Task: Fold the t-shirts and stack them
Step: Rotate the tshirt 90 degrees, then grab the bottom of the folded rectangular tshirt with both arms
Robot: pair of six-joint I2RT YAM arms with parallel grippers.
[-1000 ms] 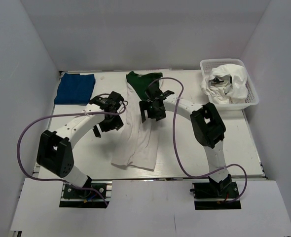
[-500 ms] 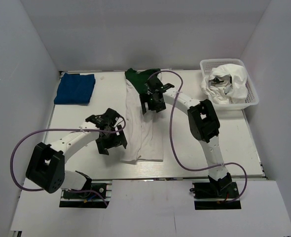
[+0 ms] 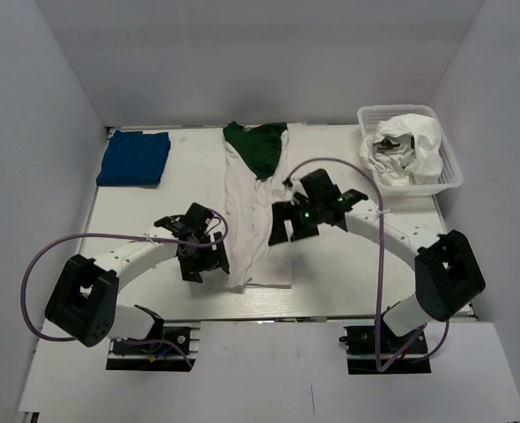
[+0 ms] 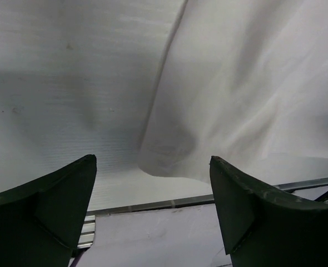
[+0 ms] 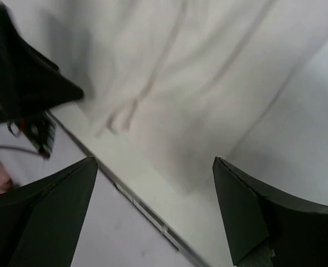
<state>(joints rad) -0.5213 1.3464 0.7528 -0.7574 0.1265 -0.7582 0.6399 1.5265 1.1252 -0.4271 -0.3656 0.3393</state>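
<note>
The white tee with green sleeves (image 3: 258,198) lies as a long folded strip. I've got the left gripper (image 3: 203,261) at its near left corner, arm stretched out low, jaws apart and empty. The right gripper (image 3: 288,226) hovers by its right edge, elbow bent, jaws wide, empty. The folded blue tee (image 3: 134,159) lies well left of its green end.

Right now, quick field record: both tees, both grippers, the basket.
white tee: long lengthwise strip in the middle, green end far
blue tee: folded, far left corner
left gripper: open, empty, over the white tee's near left corner
right gripper: open, empty, by the strip's right edge
basket: far right, holds crumpled white cloth
</note>
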